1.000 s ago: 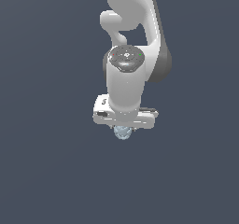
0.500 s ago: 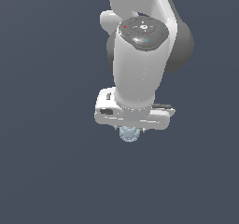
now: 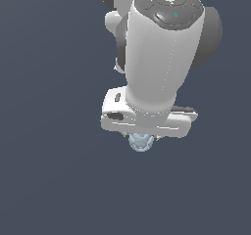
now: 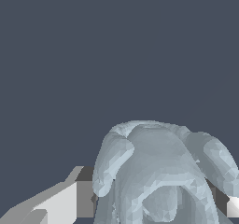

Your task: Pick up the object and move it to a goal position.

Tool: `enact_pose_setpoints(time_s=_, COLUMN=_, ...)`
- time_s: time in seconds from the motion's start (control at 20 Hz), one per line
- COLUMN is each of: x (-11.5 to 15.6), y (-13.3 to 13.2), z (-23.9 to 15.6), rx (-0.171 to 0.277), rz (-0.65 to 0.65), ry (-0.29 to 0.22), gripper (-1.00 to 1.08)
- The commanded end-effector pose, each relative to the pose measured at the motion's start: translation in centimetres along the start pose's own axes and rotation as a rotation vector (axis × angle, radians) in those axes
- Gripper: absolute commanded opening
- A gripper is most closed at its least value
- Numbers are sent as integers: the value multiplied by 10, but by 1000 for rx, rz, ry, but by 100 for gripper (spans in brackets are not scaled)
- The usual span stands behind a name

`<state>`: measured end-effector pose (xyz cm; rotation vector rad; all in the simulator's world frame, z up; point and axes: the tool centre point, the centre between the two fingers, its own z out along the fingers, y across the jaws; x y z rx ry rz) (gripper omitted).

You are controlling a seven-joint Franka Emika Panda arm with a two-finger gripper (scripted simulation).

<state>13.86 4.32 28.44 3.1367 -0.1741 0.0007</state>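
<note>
Fingers (image 4: 70,202) of the end effector (image 3: 142,140) are closed on the object (image 3: 141,142), which is sitting between them just under the white bar, off any desk. Looking small, rigid, light and glassy, it is probably prone to slipping, so gripping across its bumpy middle seems safest.

Surface (image 3: 49,180): we see one flat, plain dark blue-grey expanse filling the exterior view from edge to edge, and the same tone fills the upper half of the wrist view (image 4: 116,45).
Edges: we find no rim, seam or corner in either view.
Things on it: we cannot tell whether anything rests on it; no contact or shadow shows in the lower centre of the frame.
</note>
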Motion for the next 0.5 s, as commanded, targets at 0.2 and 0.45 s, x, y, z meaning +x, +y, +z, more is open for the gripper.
enact_pose_setpoints(time_s=0.2, x=5, y=-3, z=-8, rx=0, rz=0, ry=0, gripper=-100)
enact_pose_setpoints(time_s=0.45, x=6, y=-4, z=-10, rx=0, rz=0, ry=0, gripper=-100)
